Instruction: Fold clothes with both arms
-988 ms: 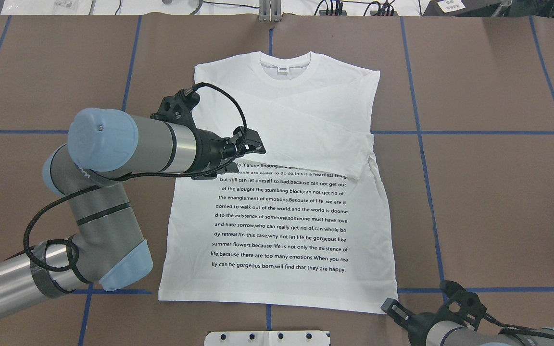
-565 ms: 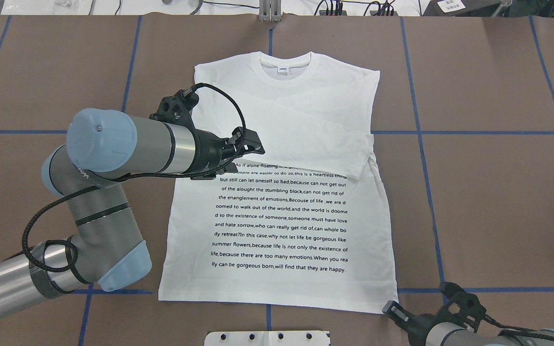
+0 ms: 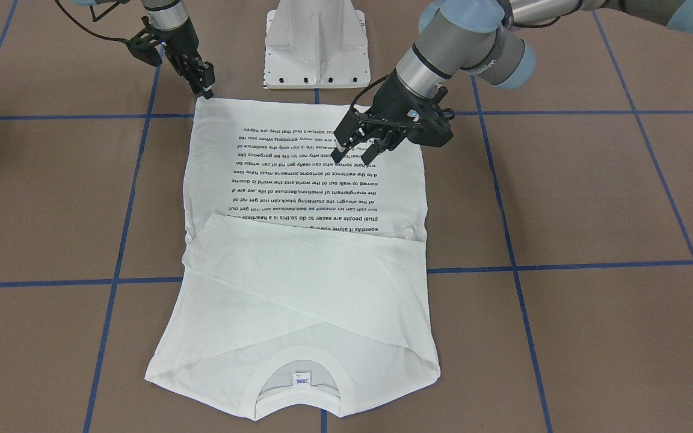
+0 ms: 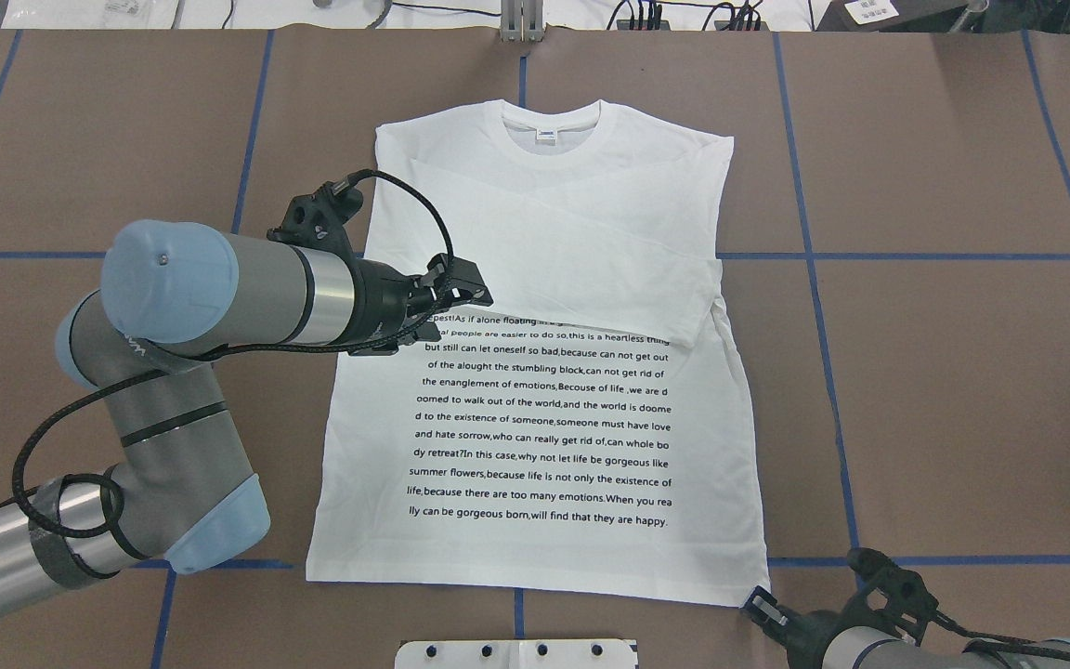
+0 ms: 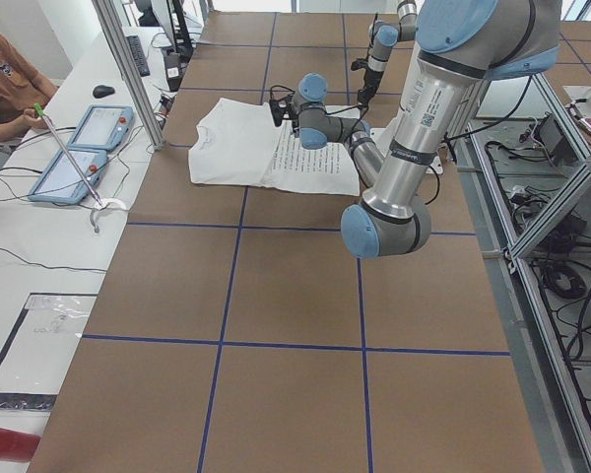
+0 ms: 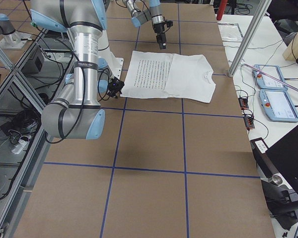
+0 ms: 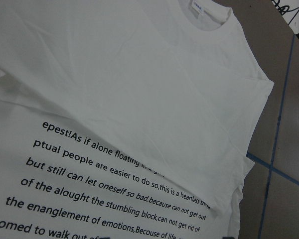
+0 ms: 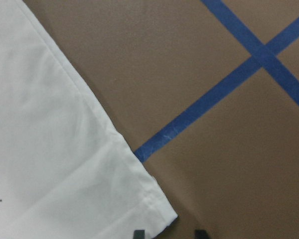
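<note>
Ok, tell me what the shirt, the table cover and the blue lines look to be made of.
Shirt: soft matte knit cloth, probably cotton; it creases gently and has a stitched hem.
Table cover: flat matte brown sheet, perhaps paper or felt; the look leaves it open.
Blue lines: likely adhesive tape, slightly scuffed, lying on the cover.

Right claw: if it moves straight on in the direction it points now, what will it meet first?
Most likely the shirt's hem corner, which lies just ahead of the closing right claw in its wrist view. Depth is unclear; it might touch the table beside instead.
</note>
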